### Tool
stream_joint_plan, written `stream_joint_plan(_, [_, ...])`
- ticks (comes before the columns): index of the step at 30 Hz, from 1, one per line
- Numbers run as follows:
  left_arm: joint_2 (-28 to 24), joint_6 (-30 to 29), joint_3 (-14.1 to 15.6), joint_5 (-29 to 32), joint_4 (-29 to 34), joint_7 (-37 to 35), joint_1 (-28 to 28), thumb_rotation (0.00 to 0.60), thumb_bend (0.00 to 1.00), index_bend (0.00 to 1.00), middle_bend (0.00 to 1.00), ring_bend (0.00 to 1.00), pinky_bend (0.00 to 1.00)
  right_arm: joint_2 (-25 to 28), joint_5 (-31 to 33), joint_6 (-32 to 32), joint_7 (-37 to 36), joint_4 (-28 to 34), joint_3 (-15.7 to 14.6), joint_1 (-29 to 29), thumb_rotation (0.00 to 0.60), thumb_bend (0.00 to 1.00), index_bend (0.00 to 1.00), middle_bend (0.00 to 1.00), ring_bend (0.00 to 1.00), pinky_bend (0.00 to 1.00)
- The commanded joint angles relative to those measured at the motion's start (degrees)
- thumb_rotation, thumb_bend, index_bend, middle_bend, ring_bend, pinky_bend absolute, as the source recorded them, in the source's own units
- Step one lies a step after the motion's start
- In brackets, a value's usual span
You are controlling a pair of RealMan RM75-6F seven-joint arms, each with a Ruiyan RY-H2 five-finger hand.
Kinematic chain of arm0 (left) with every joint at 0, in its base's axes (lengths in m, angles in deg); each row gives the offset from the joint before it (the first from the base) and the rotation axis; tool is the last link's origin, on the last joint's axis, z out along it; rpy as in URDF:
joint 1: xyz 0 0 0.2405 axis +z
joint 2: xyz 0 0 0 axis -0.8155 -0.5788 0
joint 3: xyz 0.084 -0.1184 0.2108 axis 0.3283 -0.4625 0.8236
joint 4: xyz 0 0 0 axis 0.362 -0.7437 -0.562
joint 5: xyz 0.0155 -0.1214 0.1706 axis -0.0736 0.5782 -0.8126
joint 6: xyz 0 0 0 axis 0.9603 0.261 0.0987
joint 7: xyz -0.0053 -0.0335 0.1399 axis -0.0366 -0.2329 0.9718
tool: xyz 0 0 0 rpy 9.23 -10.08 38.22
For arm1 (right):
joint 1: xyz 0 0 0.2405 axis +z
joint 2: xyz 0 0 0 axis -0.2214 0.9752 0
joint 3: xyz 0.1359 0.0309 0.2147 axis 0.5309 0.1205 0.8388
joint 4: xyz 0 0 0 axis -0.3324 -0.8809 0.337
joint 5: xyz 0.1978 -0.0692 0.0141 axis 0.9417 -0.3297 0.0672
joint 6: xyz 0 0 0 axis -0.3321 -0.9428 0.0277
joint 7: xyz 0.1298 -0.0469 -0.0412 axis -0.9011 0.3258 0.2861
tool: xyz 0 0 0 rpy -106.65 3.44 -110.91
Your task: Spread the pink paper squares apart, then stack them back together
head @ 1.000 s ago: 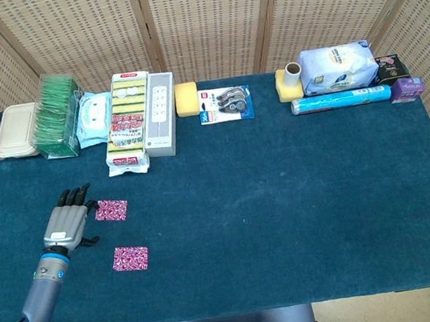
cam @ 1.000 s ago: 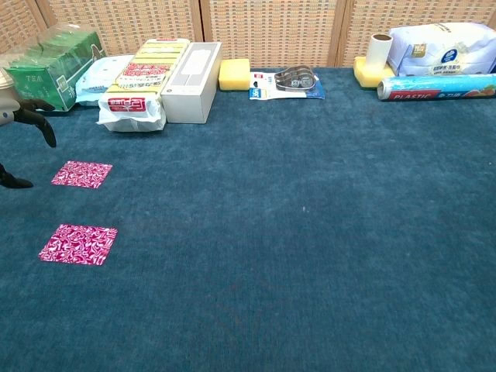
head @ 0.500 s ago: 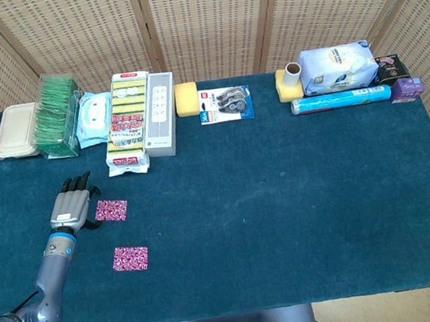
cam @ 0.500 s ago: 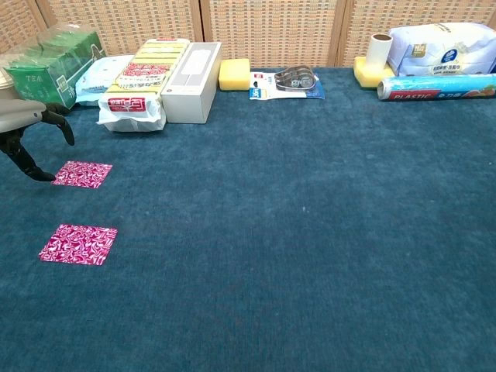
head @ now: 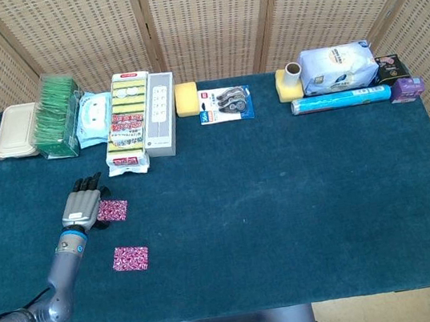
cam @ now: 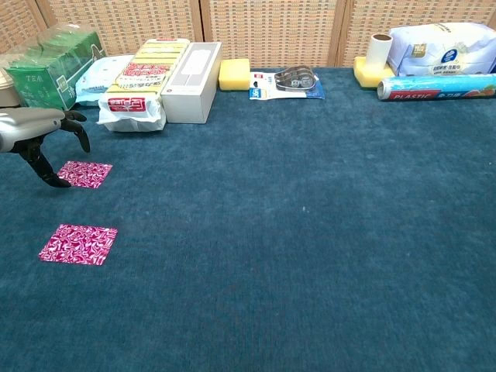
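Nearby, flat patterned pink paper squares

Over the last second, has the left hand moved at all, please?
Yes. The left hand has moved down, forward and right toward the far pink square, now overlapping its left edge; the square itself hasn't shifted.

The left arm comes up from the front-left corner of the bench and runs along its left edge, forearm low over the surface. The left hand is palm down, its fingers spread apart and pointing toward the back edge, holding nothing. In the chest view one dark finger angles down to the bench surface.
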Motion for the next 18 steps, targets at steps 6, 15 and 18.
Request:
stream_joint_plan(6, [0.55,-0.26,0.24,0.28,-0.24,0.45,0.16,0.600,0.17,0.29,0.00,0.00,0.00,-0.02,-0.04,-0.03,0.03,-0.05,-0.02,-0.01,0.531,0.00,0.08,0.00,0.00,0.00])
stream_joint_plan(15, [0.85,-0.24,-0.16,0.56,-0.35,0.29,0.11,0.600,0.18,0.29,0.00,0.00,0.00,0.10,-0.03,0.01,-0.18,0.00,-0.04,-0.02,0.530,0.00,0.08,0.00,0.00,0.00])
stream_joint_plan(18, [0.85,-0.43,-0.27,0.48,-0.18,0.30,0.12,0.600,0.20,0.29,0.00,0.00,0.00,0.06,-0.15,-0.13,-0.27,-0.11,-0.02,-0.04,0.530,0.00,0.08,0.00,0.00,0.00])
